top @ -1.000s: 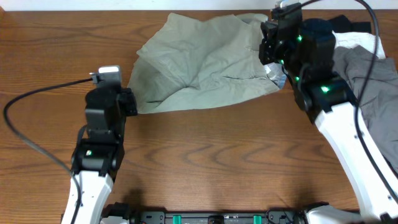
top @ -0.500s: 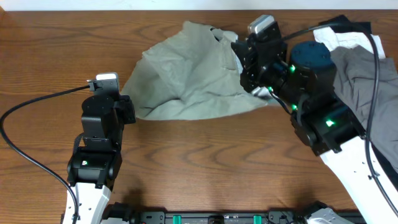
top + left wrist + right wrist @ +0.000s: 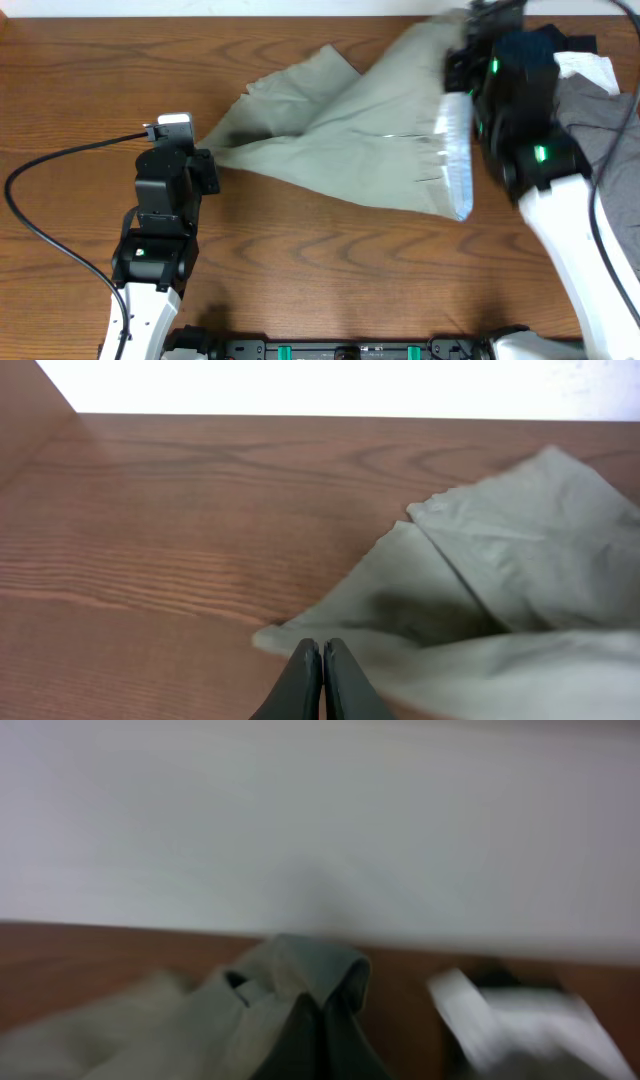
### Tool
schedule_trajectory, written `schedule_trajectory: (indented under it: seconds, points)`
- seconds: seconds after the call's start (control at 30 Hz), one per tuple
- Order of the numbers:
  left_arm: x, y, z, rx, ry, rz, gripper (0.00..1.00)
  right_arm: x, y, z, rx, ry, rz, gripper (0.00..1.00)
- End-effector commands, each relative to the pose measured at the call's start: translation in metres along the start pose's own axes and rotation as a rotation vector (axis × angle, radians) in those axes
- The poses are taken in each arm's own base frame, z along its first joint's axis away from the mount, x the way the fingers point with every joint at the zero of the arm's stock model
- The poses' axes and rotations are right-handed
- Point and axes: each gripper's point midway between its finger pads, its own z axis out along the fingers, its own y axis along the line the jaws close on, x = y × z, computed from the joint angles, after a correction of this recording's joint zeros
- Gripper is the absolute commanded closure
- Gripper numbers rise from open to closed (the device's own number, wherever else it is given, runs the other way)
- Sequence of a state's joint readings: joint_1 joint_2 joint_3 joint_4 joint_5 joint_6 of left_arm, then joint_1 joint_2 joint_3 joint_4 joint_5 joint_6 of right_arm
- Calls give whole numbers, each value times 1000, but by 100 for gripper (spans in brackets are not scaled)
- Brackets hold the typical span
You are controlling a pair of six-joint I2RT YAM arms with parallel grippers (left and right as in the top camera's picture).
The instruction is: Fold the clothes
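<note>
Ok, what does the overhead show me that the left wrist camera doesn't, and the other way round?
Only overhead: the whole spread of the shorts, their far end up at the right arm, a pale lining strip showing there, and the grey garment and white garment at the right edge. Only left wrist: the left gripper close up, its jaws pressed together at the shorts' corner. Both: the khaki shorts on the wooden table, drawn to a point at the left gripper.

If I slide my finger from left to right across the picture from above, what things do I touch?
Black cable → left arm → khaki shorts → right arm → grey clothes at the edge.
</note>
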State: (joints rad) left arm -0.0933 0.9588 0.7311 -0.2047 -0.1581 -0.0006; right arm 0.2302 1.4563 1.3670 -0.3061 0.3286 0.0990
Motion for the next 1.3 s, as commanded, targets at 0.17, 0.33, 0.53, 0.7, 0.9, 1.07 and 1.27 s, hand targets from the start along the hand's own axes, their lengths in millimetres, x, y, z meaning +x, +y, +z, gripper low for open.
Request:
schedule_trajectory:
  seconds: [0.17, 0.33, 0.53, 0.7, 0.9, 1.07, 1.27]
  points:
    - [0, 3, 1, -15, 9, -5, 94, 153, -98, 97, 307, 424, 87, 39]
    - [15, 3, 1, -16, 68, 8, 83, 161, -93, 82, 275, 492, 66, 30]
    - [42, 4, 8, -25, 183, 10, 62, 181, -40, 37, -45, 685, 94, 30]
    - [66, 1, 27, -33, 276, 16, 44, 220, -25, -6, -140, 921, 127, 27]
    - [86, -25, 62, 73, 338, 8, 35, 248, -17, -33, -149, 1056, 101, 25]
    - [108, -38, 78, 130, 406, 6, 34, 272, -3, -48, -172, 1126, 52, 24]
    - [115, -39, 81, 133, 428, -1, 32, 310, -6, -58, -78, 1179, 21, 24]
